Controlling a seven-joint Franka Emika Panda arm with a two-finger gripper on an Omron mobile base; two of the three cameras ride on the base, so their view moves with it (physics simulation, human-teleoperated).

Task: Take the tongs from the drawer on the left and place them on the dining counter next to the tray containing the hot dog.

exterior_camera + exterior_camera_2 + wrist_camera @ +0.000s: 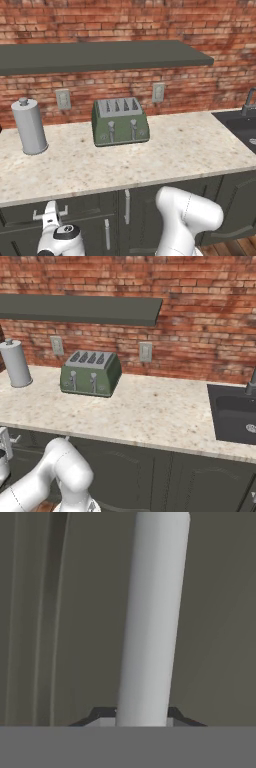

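The pincer [50,212] is sitting low at the front of the dark cabinets, clamped together on the silver bar handle [50,214] of the drawer [75,205] just under the edge of the speckled surface [150,155]. In the hand view the handle [152,617] is running as a pale grey bar up the middle of the picture, with the two dark fingertips [102,714] pressing against it on either side at its lower end and the flat grey-green drawer front [220,612] lying close behind it. The drawer is sitting flush with the cabinet fronts beside it. In the right base view the white arm [55,471] is bending down toward the far left edge, where the pincer [4,443] is meeting the handle.

On the surface above, a green four-slot toaster [120,121] is standing near the brick wall [125,20], and a grey canister [29,126] is standing well to its left. A dark sink [235,416] is lying at the right end, and a dark shelf [100,55] is hanging above.
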